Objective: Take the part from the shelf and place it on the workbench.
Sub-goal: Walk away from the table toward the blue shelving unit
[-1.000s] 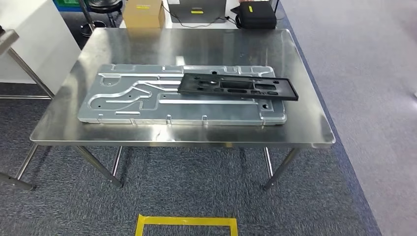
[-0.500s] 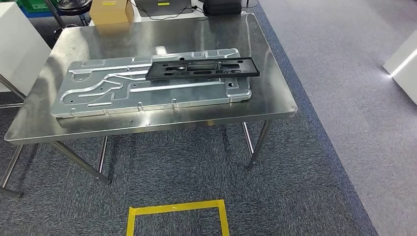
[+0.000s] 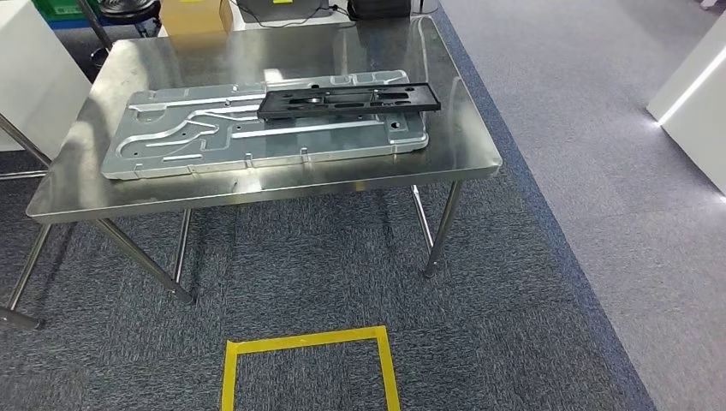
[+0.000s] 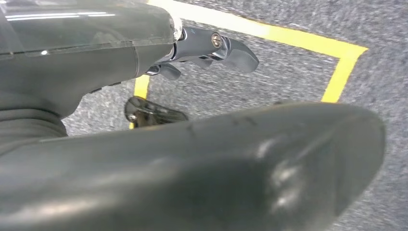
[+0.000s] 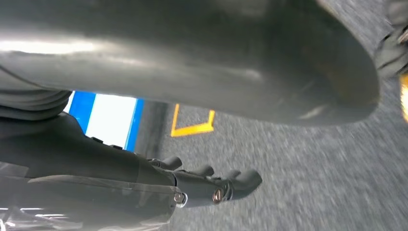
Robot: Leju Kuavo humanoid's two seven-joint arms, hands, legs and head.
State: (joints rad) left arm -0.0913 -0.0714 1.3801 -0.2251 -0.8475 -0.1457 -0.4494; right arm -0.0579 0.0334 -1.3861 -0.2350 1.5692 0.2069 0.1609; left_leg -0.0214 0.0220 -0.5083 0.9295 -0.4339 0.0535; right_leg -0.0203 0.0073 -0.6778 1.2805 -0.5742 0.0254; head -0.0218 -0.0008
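Both hands, left hand (image 4: 192, 53) and right hand (image 5: 211, 185), are seen empty, fingers loosely extended above carpet. Flat black rectangular slotted plastic part (image 3: 349, 98) is laid across the embossed silver metal panel (image 3: 197, 137) on the stainless steel workbench (image 3: 257, 193).

You're looking down on a stainless steel table (image 3: 257, 184) on slim metal legs, its top catching glare from the overhead light. Under it lies dark blue-grey carpet (image 3: 325, 282) with a yellow tape square (image 3: 308, 342) marked out, and to the right a paler grey floor strip (image 3: 599, 128) runs past a white cabinet (image 3: 698, 94).
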